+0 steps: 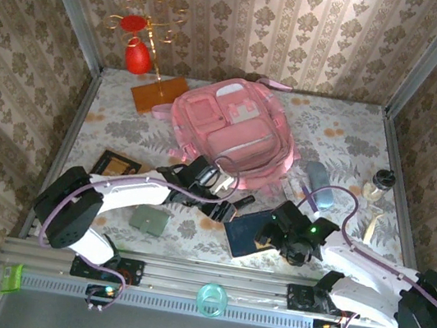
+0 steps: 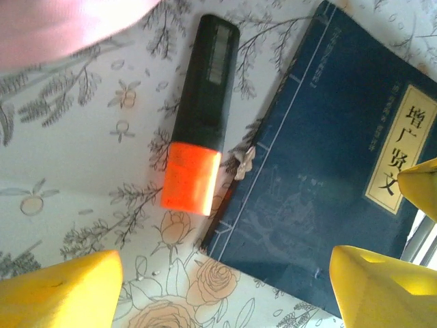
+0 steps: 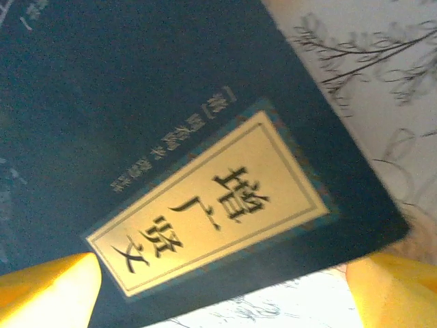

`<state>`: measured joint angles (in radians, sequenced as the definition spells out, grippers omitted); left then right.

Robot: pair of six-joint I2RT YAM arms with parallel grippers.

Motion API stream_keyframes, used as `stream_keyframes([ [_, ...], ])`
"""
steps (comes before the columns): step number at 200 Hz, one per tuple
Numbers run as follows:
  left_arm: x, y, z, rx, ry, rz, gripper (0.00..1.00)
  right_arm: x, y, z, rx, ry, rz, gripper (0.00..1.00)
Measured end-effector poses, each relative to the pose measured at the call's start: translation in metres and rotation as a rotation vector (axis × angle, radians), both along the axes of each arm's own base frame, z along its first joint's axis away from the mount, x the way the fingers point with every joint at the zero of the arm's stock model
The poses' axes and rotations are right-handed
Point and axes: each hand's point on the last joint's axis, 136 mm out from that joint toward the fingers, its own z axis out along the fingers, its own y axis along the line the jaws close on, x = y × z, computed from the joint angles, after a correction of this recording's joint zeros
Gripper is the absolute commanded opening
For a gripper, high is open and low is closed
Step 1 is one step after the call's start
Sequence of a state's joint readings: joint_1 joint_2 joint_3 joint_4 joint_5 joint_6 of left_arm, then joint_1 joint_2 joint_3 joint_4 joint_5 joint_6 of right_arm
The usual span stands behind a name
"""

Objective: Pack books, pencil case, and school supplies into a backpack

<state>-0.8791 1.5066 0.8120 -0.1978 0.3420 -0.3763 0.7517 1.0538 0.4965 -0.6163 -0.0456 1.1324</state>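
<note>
Both the left gripper (image 2: 225, 263) and the right gripper (image 3: 222, 266) stand open, holding nothing. The orange-and-black marker (image 2: 198, 116) lies just ahead of the left fingers; the navy book (image 3: 136, 82) lies flat beneath the right fingers.

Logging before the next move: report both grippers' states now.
Left gripper: open, empty, above the orange-and-black marker.
Right gripper: open, empty, over the navy book.

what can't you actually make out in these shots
- top view: navy book partly covered by the right arm; tan-brown book partly by the left arm
- left wrist view: backpack blurred, cut off by the top edge
- right wrist view: navy book's small print blurred
</note>
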Motion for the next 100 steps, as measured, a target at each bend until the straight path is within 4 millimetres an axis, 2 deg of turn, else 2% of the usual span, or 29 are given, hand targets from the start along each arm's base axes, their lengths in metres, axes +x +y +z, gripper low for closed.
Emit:
stream_keyframes([
  [44, -0.012, -0.006, -0.024, 0.011, 0.077, 0.006, 0.81, 0.021, 0.015, 0.005, 0.084, -0.090, -0.057, 0.83],
  [72, -0.015, -0.013, -0.033, 0.011, 0.093, 0.002, 0.79, 0.033, 0.011, 0.005, 0.086, -0.134, -0.085, 0.79],
  [100, -0.016, -0.015, -0.032, 0.000, 0.098, 0.005, 0.78, 0.059, 0.000, 0.010, 0.087, -0.196, -0.109, 0.73],
])
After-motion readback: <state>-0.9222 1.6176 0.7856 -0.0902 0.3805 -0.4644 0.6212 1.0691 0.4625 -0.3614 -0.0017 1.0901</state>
